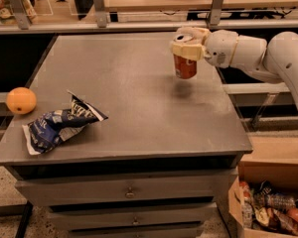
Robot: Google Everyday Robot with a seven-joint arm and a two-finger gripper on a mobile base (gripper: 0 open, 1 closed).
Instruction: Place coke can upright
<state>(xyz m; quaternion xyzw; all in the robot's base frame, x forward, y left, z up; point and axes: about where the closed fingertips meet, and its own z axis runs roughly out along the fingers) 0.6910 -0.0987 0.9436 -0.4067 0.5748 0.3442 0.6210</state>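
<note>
The coke can is red with a silver top and hangs upright in my gripper, a little above the right side of the grey table. The gripper's cream fingers are shut around the can's upper part. My white arm reaches in from the right edge of the view. The can's shadow lies on the table just below and to the right of it.
A blue-and-white chip bag lies at the table's front left. An orange sits at the left edge. A cardboard box of snacks stands on the floor at the lower right. A shelf rail runs behind the table.
</note>
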